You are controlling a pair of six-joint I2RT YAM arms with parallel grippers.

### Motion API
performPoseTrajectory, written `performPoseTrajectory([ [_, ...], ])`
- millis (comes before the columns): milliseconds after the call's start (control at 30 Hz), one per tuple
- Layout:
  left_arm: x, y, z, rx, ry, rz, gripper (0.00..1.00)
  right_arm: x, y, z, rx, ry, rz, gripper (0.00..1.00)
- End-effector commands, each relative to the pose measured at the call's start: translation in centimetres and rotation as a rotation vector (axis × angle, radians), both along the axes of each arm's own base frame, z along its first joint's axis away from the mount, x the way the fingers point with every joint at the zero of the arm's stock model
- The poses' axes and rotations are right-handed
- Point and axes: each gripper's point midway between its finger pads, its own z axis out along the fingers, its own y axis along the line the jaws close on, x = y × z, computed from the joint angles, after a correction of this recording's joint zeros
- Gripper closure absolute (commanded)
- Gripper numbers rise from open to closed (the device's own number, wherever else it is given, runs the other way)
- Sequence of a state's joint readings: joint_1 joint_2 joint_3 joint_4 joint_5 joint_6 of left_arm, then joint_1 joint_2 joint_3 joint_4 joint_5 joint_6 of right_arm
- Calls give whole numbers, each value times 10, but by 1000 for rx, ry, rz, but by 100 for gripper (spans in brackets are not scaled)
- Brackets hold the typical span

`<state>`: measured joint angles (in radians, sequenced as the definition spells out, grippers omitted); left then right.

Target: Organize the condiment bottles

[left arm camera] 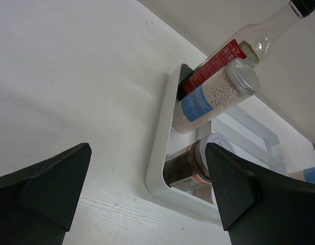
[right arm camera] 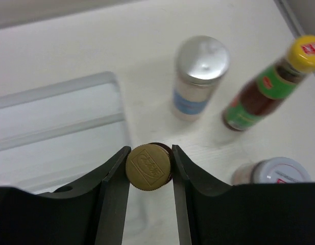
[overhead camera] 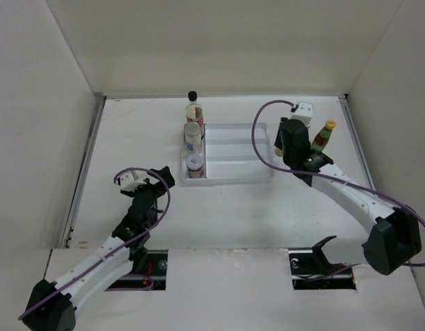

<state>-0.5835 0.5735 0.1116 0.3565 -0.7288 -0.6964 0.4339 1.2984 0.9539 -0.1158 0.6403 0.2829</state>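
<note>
Tiny yellow-capped bottle point(right arm camera: 148, 167) stands near silver-lidded jar point(right arm camera: 200, 76), sauce bottle point(right arm camera: 267, 88).

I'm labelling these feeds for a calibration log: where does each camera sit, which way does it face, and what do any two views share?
Top external: high behind the bases, looking down on the table; left arm and right arm show.
Left wrist: low over the table, facing the tray and tall clear bottle; the open left gripper frames it.
Right wrist: looking down on the yellow-capped bottle, shut in the right gripper.
Shared: top and right wrist both show the red sauce bottle.
</note>
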Motion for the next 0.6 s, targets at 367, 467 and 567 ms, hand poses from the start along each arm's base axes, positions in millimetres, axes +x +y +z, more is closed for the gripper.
performPoseTrajectory([
  [367, 2, -13, 16, -59, -70, -60, 3, 108, 213, 94, 150, -224, 340, 70],
  [467, 2, -14, 15, -61, -73, -66, 3, 128, 232, 84, 154, -207, 352, 70],
  [567, 3, -16, 13, -58, -67, -72, 3, 140, 245, 73, 156, -196, 368, 70],
])
